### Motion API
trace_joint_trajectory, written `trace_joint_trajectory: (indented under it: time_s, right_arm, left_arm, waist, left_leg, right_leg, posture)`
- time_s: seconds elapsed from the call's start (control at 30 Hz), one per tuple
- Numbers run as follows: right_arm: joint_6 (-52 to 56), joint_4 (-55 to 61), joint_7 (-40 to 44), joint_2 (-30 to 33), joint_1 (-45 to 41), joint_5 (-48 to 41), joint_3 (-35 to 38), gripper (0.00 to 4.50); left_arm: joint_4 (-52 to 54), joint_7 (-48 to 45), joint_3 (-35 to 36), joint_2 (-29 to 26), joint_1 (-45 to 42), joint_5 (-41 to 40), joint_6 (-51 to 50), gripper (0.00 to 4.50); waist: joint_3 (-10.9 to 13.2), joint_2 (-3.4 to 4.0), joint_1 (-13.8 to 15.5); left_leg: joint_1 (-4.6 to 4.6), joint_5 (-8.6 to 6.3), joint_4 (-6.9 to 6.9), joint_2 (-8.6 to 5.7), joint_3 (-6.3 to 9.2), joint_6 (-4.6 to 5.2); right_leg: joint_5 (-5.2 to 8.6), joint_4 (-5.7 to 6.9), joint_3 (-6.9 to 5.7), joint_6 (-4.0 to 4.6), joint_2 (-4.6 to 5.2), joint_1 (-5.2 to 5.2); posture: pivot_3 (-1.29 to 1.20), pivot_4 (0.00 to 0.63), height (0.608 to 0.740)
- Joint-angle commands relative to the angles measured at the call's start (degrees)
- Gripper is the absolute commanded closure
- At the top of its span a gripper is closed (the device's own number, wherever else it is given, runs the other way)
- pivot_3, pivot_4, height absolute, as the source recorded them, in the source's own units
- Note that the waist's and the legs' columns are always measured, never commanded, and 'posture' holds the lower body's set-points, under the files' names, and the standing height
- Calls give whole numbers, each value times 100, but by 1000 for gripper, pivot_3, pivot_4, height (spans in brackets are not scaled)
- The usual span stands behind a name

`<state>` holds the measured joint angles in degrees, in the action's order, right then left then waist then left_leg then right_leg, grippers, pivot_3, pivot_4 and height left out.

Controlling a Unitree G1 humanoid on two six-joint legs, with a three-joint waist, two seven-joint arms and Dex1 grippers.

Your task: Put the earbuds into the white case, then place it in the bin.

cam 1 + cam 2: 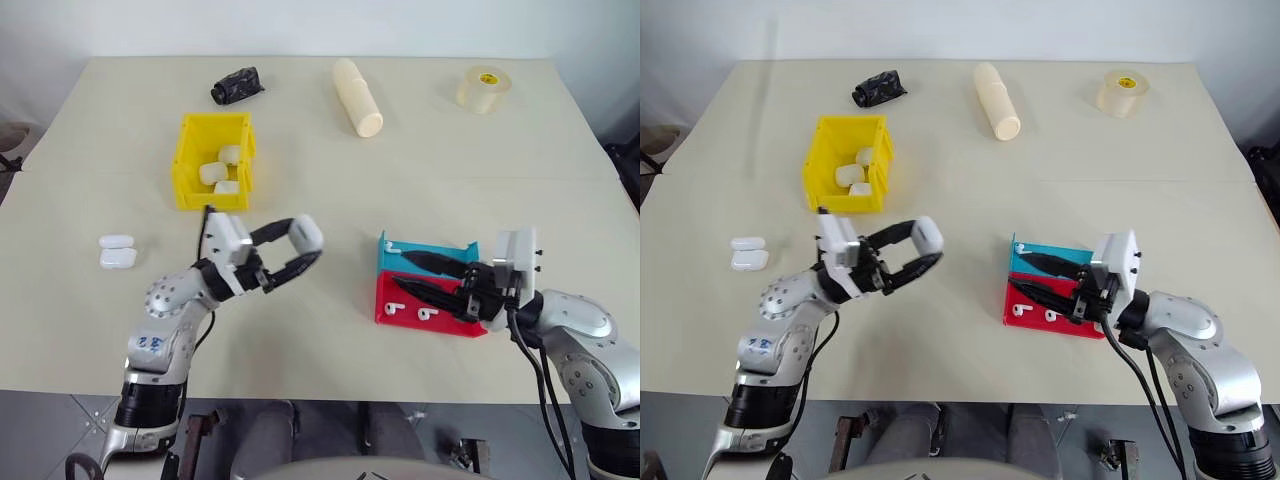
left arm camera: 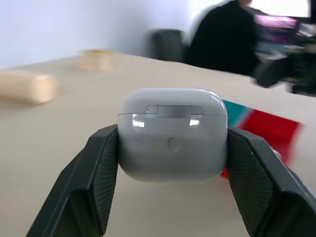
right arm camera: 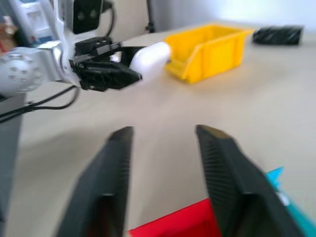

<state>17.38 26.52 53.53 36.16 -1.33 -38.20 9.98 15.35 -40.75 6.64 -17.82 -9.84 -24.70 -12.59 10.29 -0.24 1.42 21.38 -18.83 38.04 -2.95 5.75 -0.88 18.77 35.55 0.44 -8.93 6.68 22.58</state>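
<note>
Item: white case [image 1: 305,235]. Pinched across its sides between the two fingers of the left gripper [image 1: 290,252], lid shut as seen from the left wrist, carried above the counter [image 1: 330,180] and apart from it.

Item: yellow bin [image 1: 212,158]. Stands on the counter beyond the left gripper, toward the far edge and slightly to the robot's left; several white cases already lie inside. Its long axis runs away from the robot. The left arm is much the nearer of the two, so a drop-off would likely mean carrying the case forward and a little left.

Item: earbuds [image 1: 427,314]. Loose ones rest in the red tray [image 1: 400,298] and the blue tray [image 1: 395,256] beside it, well to the right of the held case.

Item: right gripper [image 1: 420,277]. Fingers spread, nothing between them, pointing over the two trays toward the robot's left.

Item: one spare white case, open. Lying on the counter at the left, clear of both arms.
</note>
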Motion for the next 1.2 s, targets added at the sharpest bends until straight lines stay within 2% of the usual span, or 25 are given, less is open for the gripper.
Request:
trace_joint_trajectory:
  time_s: [0.03,0.13,0.27,0.4,0.67,0.87,1.03,1.2]
  right_arm:
    - [-627,22,204,-149,142,121,166,998]
    - [-866,7,532,-124,304,60,181,23]
    - [-804,-41,462,-91,256,-33,258,23]
    - [-702,-84,318,-67,158,1,286,23]
    - [-647,-13,201,-103,22,133,62,23]
    - [-625,110,28,-127,-10,148,-4,23]
    - [-636,160,-46,-116,71,150,-11,0]
    - [-648,115,-42,-86,68,147,13,0]
  left_arm:
    - [589,613,492,175,320,-318,42,1694]
    - [730,1578,1059,490,469,-583,-252,1694]
    - [780,2253,1289,424,479,-444,-619,1694]
    - [176,2991,1675,404,-217,-528,-838,1694]
    - [-1991,2583,1099,-183,-2066,29,-766,1694]
    - [-2977,2563,888,-284,-2696,471,-369,1694]
    - [-3098,2497,827,-361,-2713,595,-381,61]
    - [-2678,2382,965,-413,-2385,392,-618,22]
  waist:
    - [0,0,0]
    - [0,0,11]
    - [0,0,8]
    - [1,-1,10]
    - [2,-4,8]
    - [3,-6,-34]
    - [4,-8,-8]
    - [4,-8,-6]
  left_leg:
    - [0,0,0,-2,-1,0]
    - [-3,0,0,-1,0,0]
    - [-7,0,1,-2,-1,0]
    - [-7,0,1,-5,-1,-1]
    - [-6,2,0,-35,2,-5]
    - [-4,2,-6,-31,-2,-6]
    - [-4,3,-4,-29,-2,-7]
    - [-5,3,0,-30,-1,-7]
  right_leg:
    - [0,0,1,0,0,0]
    - [0,-1,1,0,0,-4]
    - [0,0,1,0,-1,-6]
    - [0,2,1,0,-3,-6]
    - [0,3,-2,0,-1,-4]
    - [0,10,-2,0,-3,4]
    - [0,10,-2,0,-3,5]
    - [0,10,-1,0,0,4]
  posture:
    - [0,150,740]
    - [0,150,740]
    - [0,150,740]
    - [0,150,740]
    - [0,150,740]
    - [0,150,740]
    - [0,150,740]
    - [0,150,740]
